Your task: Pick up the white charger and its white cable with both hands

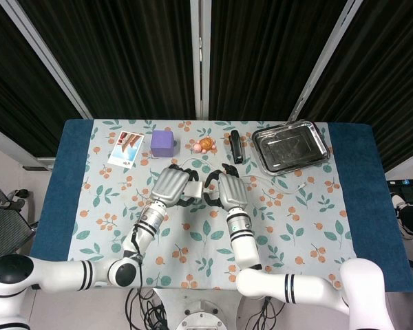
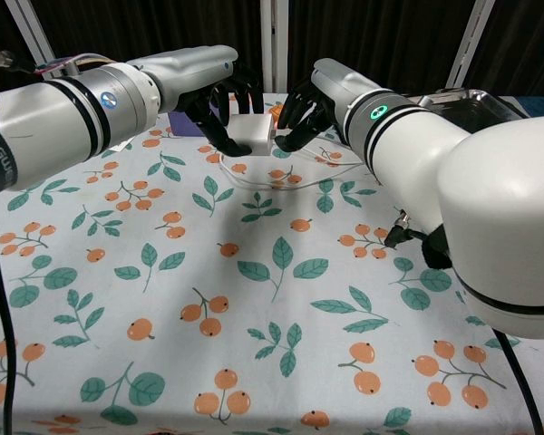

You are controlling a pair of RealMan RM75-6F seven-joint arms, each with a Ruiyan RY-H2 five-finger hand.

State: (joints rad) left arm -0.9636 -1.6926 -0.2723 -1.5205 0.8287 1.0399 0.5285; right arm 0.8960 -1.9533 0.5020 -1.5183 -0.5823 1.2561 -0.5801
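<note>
The white charger [image 2: 252,131] is held up off the flowered tablecloth [image 2: 254,299], gripped in the dark fingers of my left hand [image 2: 219,107]. In the head view the charger [image 1: 197,186] shows between my left hand [image 1: 171,185] and my right hand [image 1: 230,190]. My right hand [image 2: 299,113] is close against the charger's right end, its fingers curled and pinching the white cable [image 2: 276,142] where it leaves the charger. The rest of the cable [image 2: 286,172] loops loosely on the cloth below and runs right to its free plug [image 1: 301,185].
Along the back of the table stand a photo card [image 1: 126,149], a purple cube [image 1: 162,143], a small orange and pink toy [image 1: 204,145], a black oblong object [image 1: 236,146] and a metal tray [image 1: 291,146]. Blue table edges frame the cloth.
</note>
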